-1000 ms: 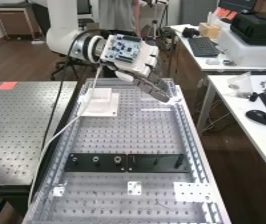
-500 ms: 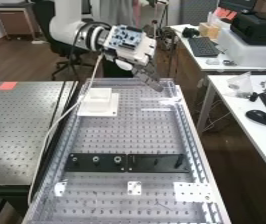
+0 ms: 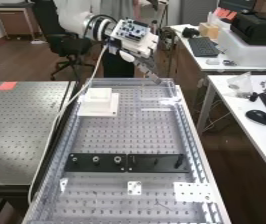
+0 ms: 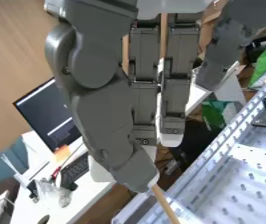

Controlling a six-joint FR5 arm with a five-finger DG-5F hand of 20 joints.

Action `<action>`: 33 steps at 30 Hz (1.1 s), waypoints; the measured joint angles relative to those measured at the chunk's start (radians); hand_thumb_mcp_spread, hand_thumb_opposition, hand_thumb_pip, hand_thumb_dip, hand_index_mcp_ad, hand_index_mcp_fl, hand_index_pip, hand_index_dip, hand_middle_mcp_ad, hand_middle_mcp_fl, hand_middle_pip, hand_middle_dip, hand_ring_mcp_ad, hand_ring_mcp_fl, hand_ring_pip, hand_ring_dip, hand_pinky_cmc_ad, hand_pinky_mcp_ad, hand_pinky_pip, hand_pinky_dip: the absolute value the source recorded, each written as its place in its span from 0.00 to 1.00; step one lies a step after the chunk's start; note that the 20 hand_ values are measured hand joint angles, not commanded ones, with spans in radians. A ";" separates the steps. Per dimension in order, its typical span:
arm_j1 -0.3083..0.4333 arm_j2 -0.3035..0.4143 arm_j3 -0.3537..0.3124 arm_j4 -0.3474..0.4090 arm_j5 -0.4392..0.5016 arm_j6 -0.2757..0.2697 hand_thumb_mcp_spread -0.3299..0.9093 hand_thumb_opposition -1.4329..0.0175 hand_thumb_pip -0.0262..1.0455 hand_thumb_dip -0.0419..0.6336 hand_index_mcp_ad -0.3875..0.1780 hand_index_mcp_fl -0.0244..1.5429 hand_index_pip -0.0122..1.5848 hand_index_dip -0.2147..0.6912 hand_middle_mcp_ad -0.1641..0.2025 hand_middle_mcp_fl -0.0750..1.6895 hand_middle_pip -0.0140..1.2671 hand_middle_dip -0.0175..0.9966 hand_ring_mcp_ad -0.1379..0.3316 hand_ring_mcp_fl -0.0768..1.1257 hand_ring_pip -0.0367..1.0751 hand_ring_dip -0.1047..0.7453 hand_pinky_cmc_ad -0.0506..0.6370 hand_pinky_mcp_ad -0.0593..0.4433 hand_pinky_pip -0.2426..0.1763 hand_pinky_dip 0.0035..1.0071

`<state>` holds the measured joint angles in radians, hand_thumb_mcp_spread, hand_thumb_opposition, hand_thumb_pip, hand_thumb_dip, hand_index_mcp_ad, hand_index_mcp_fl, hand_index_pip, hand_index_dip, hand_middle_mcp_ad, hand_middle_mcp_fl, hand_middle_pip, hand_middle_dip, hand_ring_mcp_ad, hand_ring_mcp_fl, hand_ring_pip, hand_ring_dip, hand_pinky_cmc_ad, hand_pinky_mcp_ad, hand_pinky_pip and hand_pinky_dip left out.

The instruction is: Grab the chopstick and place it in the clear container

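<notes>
The hand (image 3: pixel 147 67) has just moved toward the high view's top edge, its thumb and fingers pinching the chopstick (image 4: pixel 164 203), so we judge it still needs guiding down into the clear container (image 3: pixel 158 98) at the frame's upper centre.

Here my dark grey hand (image 3: pixel 147 67) looked smooth and matt; the slim tan wooden chopstick (image 4: pixel 163 204) had a dull finish! Below, the silver perforated metal bench (image 3: pixel 132 136) shone, and the white stepped block (image 3: pixel 99 104) looked like smooth plastic.
</notes>
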<state>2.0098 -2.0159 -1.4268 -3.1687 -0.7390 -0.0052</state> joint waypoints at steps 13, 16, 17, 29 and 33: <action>0.041 -0.128 0.205 -0.199 -0.001 0.029 0.96 0.20 0.44 0.54 0.52 0.98 0.10 0.76 0.48 0.81 0.16 0.69 0.37 0.86 0.12 0.62 0.79 0.71 0.89 0.15; 0.045 -0.164 0.255 -0.238 -0.001 0.036 0.96 0.20 0.44 0.54 0.52 0.98 0.11 0.76 0.48 0.81 0.16 0.69 0.37 0.86 0.12 0.62 0.79 0.71 0.89 0.15; 0.045 -0.178 0.274 -0.251 0.001 0.039 0.96 0.20 0.44 0.54 0.53 0.97 0.10 0.76 0.48 0.81 0.16 0.69 0.37 0.86 0.12 0.62 0.79 0.71 0.89 0.15; 0.024 -0.188 0.277 -0.275 0.076 0.066 0.96 0.20 0.45 0.53 0.52 0.98 0.10 0.76 0.48 0.81 0.16 0.69 0.37 0.88 0.12 0.62 0.79 0.71 0.89 0.15; 0.024 -0.186 0.275 -0.273 0.078 0.067 0.96 0.20 0.45 0.53 0.52 0.98 0.10 0.76 0.48 0.81 0.16 0.69 0.37 0.88 0.12 0.62 0.79 0.70 0.89 0.15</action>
<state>2.0333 -2.2018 -1.1514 -3.4421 -0.6608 0.0616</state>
